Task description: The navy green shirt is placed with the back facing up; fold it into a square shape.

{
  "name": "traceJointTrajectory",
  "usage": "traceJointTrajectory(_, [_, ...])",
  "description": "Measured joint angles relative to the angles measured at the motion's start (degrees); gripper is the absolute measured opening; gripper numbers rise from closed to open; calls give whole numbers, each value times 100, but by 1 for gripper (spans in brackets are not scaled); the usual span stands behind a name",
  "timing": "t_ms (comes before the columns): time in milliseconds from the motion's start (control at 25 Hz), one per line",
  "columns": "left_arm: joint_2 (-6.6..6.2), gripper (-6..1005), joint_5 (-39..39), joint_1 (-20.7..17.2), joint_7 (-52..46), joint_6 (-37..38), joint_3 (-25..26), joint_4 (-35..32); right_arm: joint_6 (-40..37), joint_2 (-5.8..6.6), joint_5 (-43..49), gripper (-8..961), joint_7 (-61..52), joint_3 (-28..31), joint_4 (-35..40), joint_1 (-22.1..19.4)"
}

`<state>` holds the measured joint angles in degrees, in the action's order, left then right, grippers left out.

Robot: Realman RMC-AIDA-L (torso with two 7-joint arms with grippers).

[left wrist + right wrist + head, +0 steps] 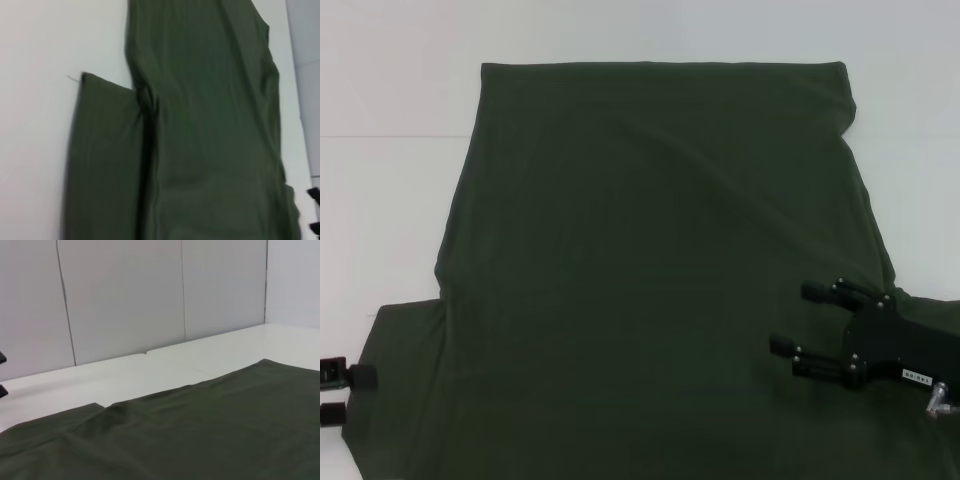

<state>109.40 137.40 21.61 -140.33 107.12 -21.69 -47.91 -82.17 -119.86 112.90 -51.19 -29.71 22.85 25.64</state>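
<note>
The shirt [650,270] lies flat, back up, on the table [380,200]. Right gripper [798,318] hovers over its body by the right sleeve, fingers spread; left gripper [340,392] waits (fingers apart too). Best pinch low, catching only the sleeve's edge.

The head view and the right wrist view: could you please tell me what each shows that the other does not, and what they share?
Only the head view shows the right gripper, fingers open above the shirt's right side, the left gripper at the left sleeve's edge, and the navy green shirt nearly whole, plain side up. Only the right wrist view shows the grey panelled wall behind the table. Both show the shirt lying flat on the white table, with its left sleeve spread out.
</note>
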Motion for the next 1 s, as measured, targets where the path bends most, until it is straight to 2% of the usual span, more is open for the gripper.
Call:
traceJointTrajectory(440, [8,878,744,116,-254,-741,-56,289,-6,-1,-41,899,-35,0,86,-41])
traceJointTrajectory(1000, [17,868,824,143,-601,-1128,-94,369,-26,-1,-40,898,-40,0,84,-17])
